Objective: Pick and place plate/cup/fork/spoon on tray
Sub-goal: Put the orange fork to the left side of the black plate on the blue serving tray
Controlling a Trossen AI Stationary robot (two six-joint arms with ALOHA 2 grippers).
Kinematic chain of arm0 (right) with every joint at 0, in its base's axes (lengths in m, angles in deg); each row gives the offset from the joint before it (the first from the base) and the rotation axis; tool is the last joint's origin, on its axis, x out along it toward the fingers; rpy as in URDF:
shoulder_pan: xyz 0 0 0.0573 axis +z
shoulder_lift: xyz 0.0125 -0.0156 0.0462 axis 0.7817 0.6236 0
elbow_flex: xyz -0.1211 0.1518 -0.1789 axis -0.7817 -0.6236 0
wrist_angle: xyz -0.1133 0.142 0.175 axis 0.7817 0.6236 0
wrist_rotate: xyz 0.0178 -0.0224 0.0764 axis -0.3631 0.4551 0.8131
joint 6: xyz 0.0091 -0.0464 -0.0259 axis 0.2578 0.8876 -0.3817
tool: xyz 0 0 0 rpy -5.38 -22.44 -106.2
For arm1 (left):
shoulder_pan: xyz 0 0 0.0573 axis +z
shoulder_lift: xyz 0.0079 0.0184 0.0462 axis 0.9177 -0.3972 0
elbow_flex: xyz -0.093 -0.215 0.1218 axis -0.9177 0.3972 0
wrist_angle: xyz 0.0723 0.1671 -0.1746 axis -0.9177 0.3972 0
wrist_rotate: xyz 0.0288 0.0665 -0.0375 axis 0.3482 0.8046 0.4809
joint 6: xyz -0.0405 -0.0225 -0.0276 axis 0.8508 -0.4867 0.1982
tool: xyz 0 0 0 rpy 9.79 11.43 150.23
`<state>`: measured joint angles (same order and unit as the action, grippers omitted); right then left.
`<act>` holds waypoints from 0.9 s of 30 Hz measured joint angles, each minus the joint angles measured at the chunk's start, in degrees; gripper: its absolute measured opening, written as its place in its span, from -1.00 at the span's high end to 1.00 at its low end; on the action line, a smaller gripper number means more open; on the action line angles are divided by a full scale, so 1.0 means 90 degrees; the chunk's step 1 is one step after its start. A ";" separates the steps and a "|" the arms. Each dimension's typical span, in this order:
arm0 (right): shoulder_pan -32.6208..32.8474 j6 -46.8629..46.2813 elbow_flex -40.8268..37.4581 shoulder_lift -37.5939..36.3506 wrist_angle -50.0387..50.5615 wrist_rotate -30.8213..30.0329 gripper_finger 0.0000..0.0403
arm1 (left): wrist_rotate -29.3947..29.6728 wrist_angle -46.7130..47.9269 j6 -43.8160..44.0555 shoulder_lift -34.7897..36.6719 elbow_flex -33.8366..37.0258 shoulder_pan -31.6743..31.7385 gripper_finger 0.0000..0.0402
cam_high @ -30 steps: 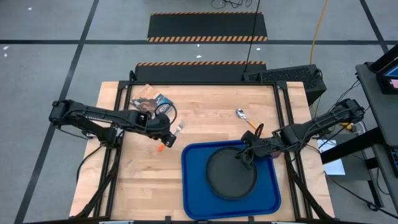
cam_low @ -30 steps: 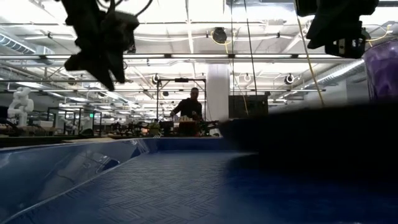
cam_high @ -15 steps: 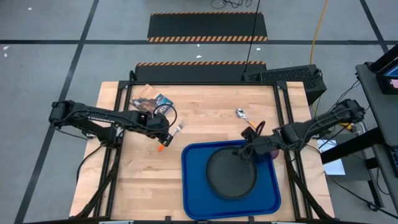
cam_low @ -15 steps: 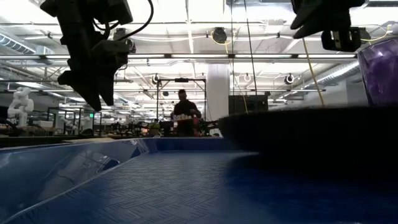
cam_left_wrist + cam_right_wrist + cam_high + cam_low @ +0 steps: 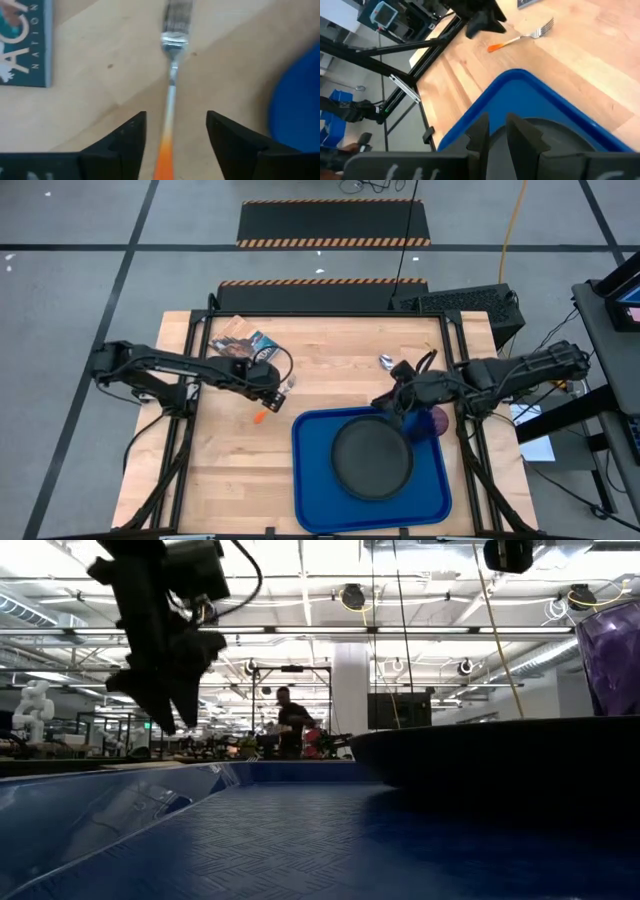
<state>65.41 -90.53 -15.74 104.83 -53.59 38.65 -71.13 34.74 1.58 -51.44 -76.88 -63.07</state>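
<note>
The orange-handled fork (image 5: 276, 401) lies flat on the wooden table left of the blue tray (image 5: 312, 480). My left gripper (image 5: 272, 393) hangs over it, open, with one finger (image 5: 131, 137) on each side of the fork's handle (image 5: 167, 127). The black plate (image 5: 372, 458) lies in the tray. The purple cup (image 5: 437, 420) stands upright in the tray's far right corner. The spoon's silver bowl (image 5: 385, 361) shows just beyond my right arm, which hides its handle. My right gripper (image 5: 387, 402) hovers over the tray's far rim, with only a narrow gap between its fingers and nothing in it.
A printed card or booklet (image 5: 243, 340) lies on the table at the far left, just beyond the fork. Bare wood lies between the tray and the table's left edge. In the low view a person (image 5: 290, 725) stands far off in the room behind the table.
My left gripper has gone down toward the fork and a little toward the table's right edge. My right gripper has risen off the plate's far right rim and gone toward the table's far edge, and its arm now crosses the spoon's handle. Plate and cup have stayed put.
</note>
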 joint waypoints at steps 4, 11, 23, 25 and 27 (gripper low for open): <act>-0.0070 0.0162 0.0038 -0.0052 0.0044 0.0182 0.72 | 0.0021 -0.0243 -0.0041 -0.0450 0.0000 0.0155 -0.27; -0.0094 0.0269 0.0038 -0.0161 0.0306 0.0693 0.72 | -0.0027 -0.0747 0.0000 -0.1072 0.0000 0.0328 -0.51; -0.0106 0.0435 0.0038 -0.0333 0.0573 0.0679 0.72 | 0.0053 -0.1467 -0.0827 -0.1805 -0.0052 0.0321 -0.24; -0.0106 0.0435 0.0038 -0.0333 0.0612 0.0673 0.72 | 0.0122 -0.1471 -0.0906 -0.1819 -0.0039 0.0319 -0.12; -0.0106 0.0457 0.0038 -0.0335 0.0596 0.0659 0.72 | 0.0217 -0.1488 -0.0928 -0.1822 -0.0032 0.0302 0.02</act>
<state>64.46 -86.42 -15.40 101.82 -48.23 44.58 -69.18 21.35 -6.78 -67.84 -77.16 -60.35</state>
